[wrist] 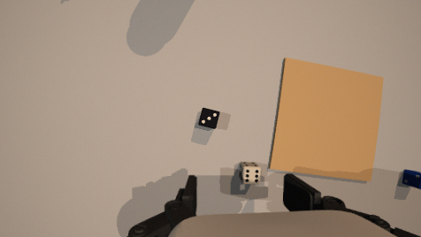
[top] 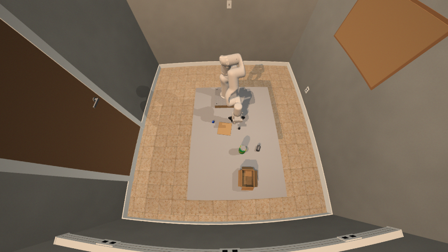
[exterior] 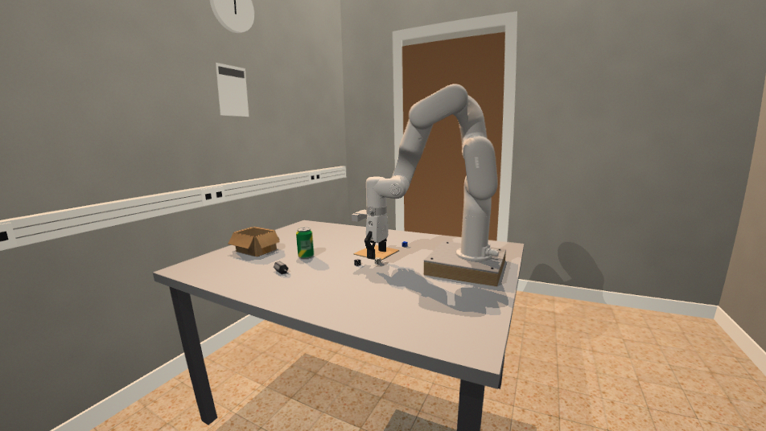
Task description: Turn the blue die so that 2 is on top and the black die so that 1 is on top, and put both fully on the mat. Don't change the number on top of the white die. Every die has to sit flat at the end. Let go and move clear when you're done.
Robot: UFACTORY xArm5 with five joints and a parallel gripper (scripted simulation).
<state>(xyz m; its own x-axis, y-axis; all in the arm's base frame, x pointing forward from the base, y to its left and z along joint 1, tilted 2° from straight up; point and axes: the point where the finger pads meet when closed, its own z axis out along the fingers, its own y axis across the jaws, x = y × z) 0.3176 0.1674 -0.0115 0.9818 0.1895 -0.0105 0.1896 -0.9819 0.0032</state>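
Observation:
In the wrist view the white die (wrist: 250, 172) lies on the table just left of the orange mat (wrist: 326, 119), showing six on top. My gripper (wrist: 241, 189) is open and empty, low over the table, with the white die between and just ahead of its fingertips. The black die (wrist: 209, 118) lies further out on the table, showing three on top. The blue die (wrist: 411, 178) is at the right edge, off the mat; its top number cannot be read. In the exterior view the gripper (exterior: 375, 249) hangs by the mat (exterior: 376, 252), with the black die (exterior: 356, 261) and blue die (exterior: 404, 244) nearby.
A green can (exterior: 305, 243), a small dark object (exterior: 280, 267) and an open cardboard box (exterior: 253, 240) stand further along the table. The arm's base block (exterior: 465, 265) is on the other side of the mat.

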